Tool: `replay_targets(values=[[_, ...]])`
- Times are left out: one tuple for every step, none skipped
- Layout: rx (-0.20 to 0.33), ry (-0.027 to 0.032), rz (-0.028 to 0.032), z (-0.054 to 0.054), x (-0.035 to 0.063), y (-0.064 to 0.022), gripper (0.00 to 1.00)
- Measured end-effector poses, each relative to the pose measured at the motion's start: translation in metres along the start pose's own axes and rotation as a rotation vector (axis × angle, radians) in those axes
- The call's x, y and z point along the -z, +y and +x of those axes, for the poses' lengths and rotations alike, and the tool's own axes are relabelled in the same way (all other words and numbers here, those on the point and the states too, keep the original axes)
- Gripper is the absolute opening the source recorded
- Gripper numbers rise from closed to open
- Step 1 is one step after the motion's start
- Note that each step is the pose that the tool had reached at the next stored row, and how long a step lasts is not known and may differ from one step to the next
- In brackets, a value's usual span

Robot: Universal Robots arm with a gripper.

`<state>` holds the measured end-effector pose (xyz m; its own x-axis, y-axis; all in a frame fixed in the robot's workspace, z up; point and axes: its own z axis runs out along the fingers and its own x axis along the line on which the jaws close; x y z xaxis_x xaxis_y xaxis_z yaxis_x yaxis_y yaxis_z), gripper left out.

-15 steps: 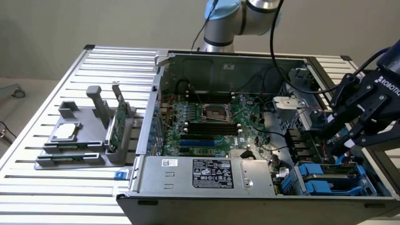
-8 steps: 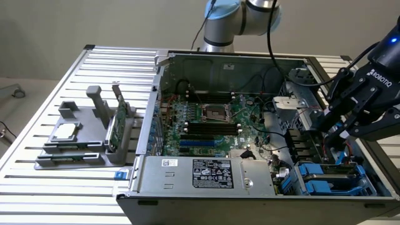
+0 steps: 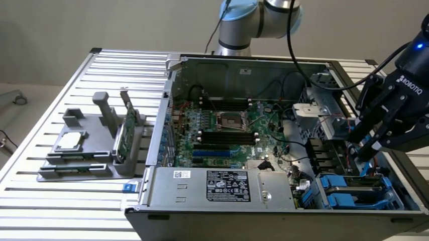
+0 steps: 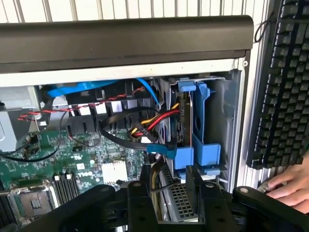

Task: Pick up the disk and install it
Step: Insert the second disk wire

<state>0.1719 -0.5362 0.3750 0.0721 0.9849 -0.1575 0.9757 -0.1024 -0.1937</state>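
The gripper (image 3: 375,143) hangs inside the open computer case (image 3: 241,65), at the drive-bay end on the exterior view's right. Its black fingers (image 4: 205,203) stand parted and hold nothing.

The disk (image 4: 195,130), in its bright blue carrier, sits on edge in the drive cage (image 4: 224,111), just ahead of the fingertips in the wrist view and below and in front of the gripper in the exterior view. It stands vertical, not flat, most likely because the cage takes drives as upright slices; that way the thin blue carrier rails face outward and the end tabs sit where fingers can reach them. In the wrist view its long axis runs away from the gripper toward the case's outer wall, its narrow edge faces the camera, and its broad faces turn sideways. The label is not visible from here.

Whether the disk is fully seated or only resting in the slot, I cannot tell. The gripper looks lined up with the carrier's near end, its parted fingers roughly straddling the carrier's thickness, which suits a pinch across the thin dimension.

A bundle of SATA and power cables (image 4: 149,125), red, yellow and black, loops just beside the carrier on the motherboard (image 3: 228,130) side, close enough to snag. A second blue carrier (image 3: 348,191) stands beside the first in the bay. Beyond the case, a person's hand (image 4: 289,186) rests near a black keyboard (image 4: 285,82).
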Motion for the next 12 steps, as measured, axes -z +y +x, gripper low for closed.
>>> replay_targets(values=[[-0.002,-0.0003,-0.0099,0.0,-0.0001,0.0,0.42],[-0.003,-0.0006,-0.019,0.0,-0.0002,0.0,0.42],[-0.004,0.0003,-0.0262,0.0001,-0.0005,0.0001,0.42],[-0.005,0.0007,-0.0308,0.0,-0.0007,0.0001,0.42],[-0.005,0.001,-0.0347,0.0,-0.0007,0.0001,0.42],[-0.006,0.0011,-0.0368,0.0001,-0.0007,0.0002,0.42],[-0.006,0.001,-0.0384,0.0001,-0.0007,0.0002,0.42],[-0.006,0.0007,-0.0406,0.0001,-0.0009,0.0001,0.42],[-0.007,0.0001,-0.0441,0.0001,-0.0011,0.0,0.42],[-0.008,-0.0004,-0.0491,0.0001,-0.0013,-0.0001,0.42],[-0.009,-0.0009,-0.0542,0.0002,-0.0017,-0.0002,0.42],[-0.01,-0.0016,-0.0582,0.0002,-0.0022,-0.0002,0.42]])
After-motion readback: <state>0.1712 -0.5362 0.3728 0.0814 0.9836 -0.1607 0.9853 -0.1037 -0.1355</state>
